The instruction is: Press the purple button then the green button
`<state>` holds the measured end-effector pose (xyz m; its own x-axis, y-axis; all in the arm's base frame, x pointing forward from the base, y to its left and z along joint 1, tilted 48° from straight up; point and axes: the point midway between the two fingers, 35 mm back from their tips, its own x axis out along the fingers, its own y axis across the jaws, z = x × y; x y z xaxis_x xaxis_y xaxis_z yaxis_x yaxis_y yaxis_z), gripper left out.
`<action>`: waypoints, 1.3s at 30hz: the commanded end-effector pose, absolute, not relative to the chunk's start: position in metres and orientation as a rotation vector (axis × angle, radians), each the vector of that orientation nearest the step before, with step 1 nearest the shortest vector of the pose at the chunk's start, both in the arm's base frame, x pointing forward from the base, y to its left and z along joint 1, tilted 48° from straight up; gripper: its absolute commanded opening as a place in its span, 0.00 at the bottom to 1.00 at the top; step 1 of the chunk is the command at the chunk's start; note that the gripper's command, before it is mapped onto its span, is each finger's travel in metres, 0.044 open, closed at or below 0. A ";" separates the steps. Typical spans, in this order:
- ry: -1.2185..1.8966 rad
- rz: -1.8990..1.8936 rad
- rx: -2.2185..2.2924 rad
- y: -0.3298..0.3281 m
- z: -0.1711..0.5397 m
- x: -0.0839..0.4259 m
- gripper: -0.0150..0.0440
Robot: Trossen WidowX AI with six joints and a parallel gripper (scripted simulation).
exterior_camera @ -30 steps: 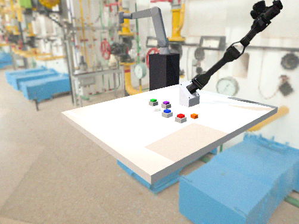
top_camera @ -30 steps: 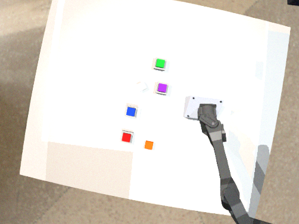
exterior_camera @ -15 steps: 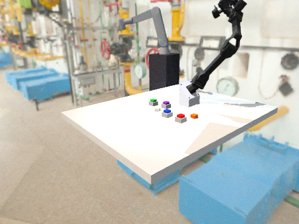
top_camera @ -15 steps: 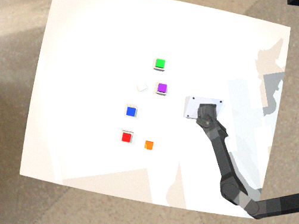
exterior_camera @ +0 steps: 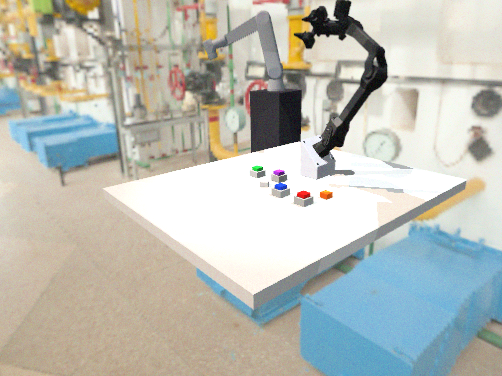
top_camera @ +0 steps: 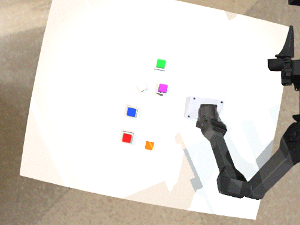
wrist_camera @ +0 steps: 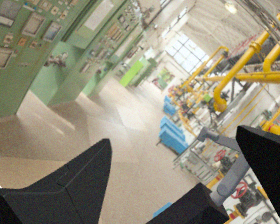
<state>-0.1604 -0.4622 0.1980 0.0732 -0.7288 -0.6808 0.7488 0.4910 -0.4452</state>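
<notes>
The gripper point(exterior_camera: 306, 28) hangs high at upper centre of the exterior view, fingers spread and empty; on the table point(top_camera: 89, 164), the purple button point(top_camera: 162, 88) sits mid-frame in the top view, the green button point(top_camera: 161, 63) just above it.

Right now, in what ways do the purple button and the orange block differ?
The purple button sits on a grey base; the orange block lies directly on the table. In the top view, the purple button lies next to the green button, the orange block next to the red button. Both are small squares, untouched by the open gripper.
</notes>
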 end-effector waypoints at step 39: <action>1.431 0.508 0.780 -0.068 -0.049 0.178 0.62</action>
<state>0.1796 -0.0862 -0.0364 0.1056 0.7199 -0.6860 0.1319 0.6736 0.7272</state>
